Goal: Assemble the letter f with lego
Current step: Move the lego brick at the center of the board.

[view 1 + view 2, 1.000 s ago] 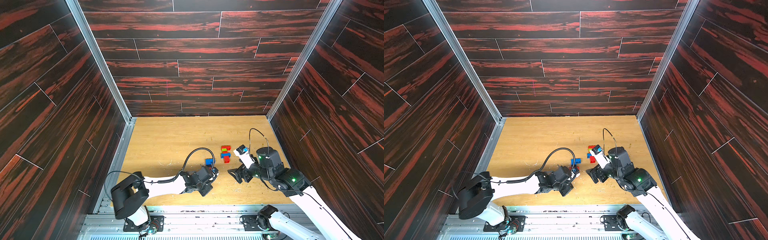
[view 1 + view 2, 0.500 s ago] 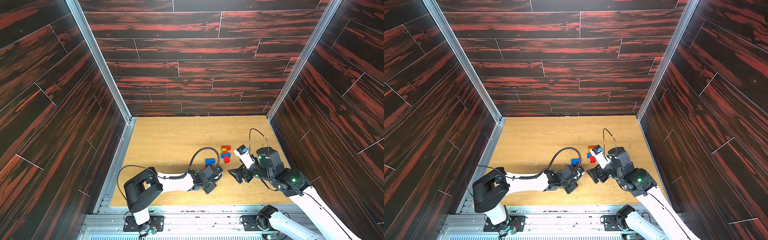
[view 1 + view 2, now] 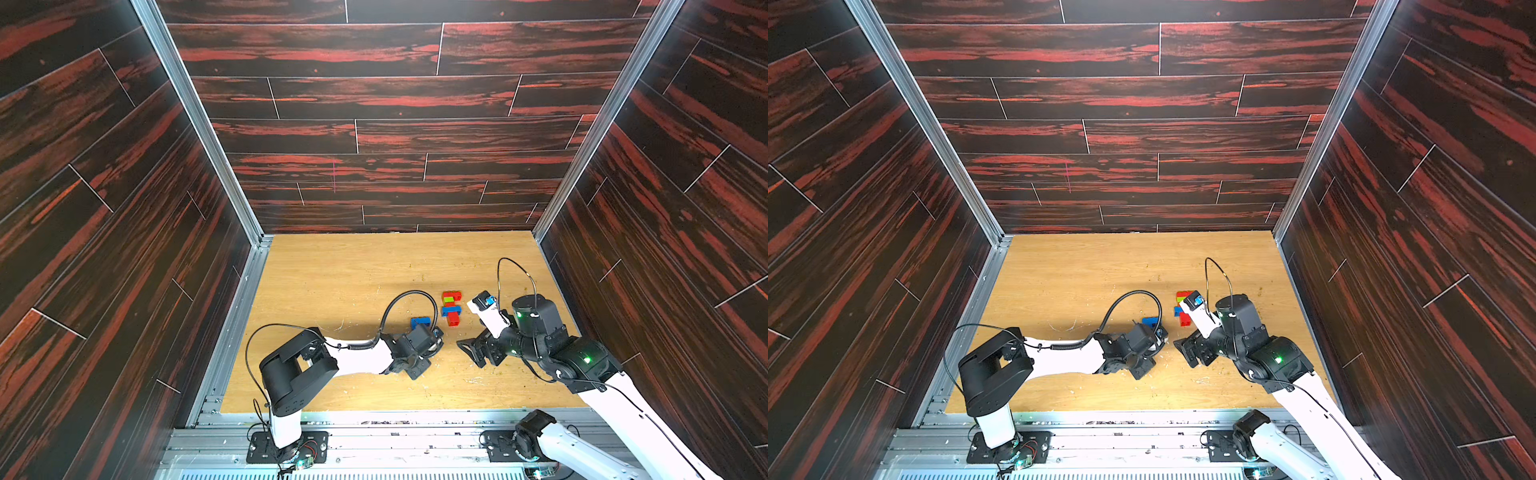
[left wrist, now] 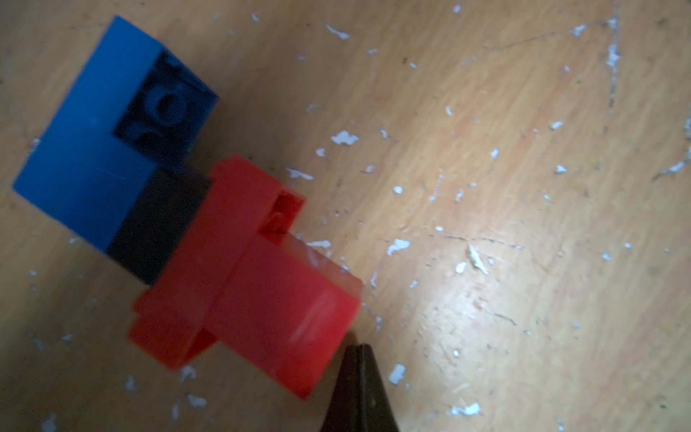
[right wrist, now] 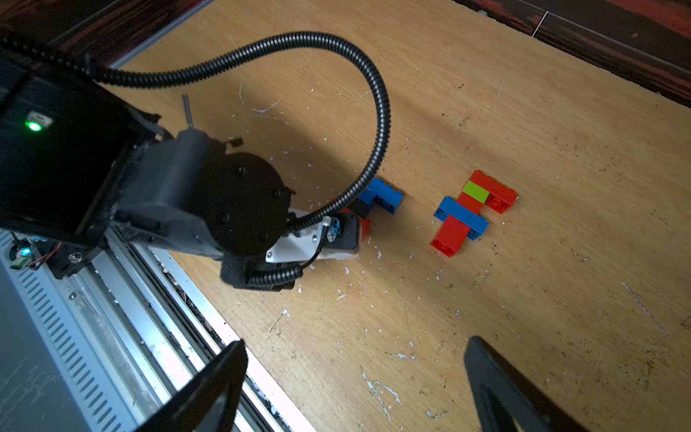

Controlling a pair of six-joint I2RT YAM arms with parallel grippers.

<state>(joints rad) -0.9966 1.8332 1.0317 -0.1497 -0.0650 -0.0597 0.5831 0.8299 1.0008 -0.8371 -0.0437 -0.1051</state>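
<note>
A flat lego piece (image 3: pixel 451 309) of red, lime green and blue bricks lies on the wooden floor; in the right wrist view this piece (image 5: pixel 472 212) shows whole. A smaller lego cluster (image 4: pixel 209 239) of blue, black and red bricks lies to its left, and its blue end (image 3: pixel 419 321) shows in both top views. My left gripper (image 4: pixel 358 351) is shut and empty, its tip right at a corner of the cluster's red brick. My right gripper (image 5: pixel 355 377) is open and empty, high over bare floor; from above this gripper (image 3: pixel 473 352) sits in front of the larger piece.
Dark wood-pattern walls (image 3: pixel 374 124) enclose the floor on three sides. A metal rail (image 3: pixel 374 419) runs along the front edge. The left arm's black cable (image 5: pixel 374 123) loops above the small cluster. White flecks and scratches (image 4: pixel 467 262) dot the floor.
The left arm has swung its elbow to the right and pushed its wrist a little further in toward the small cluster. The right arm and the bricks have not moved.
</note>
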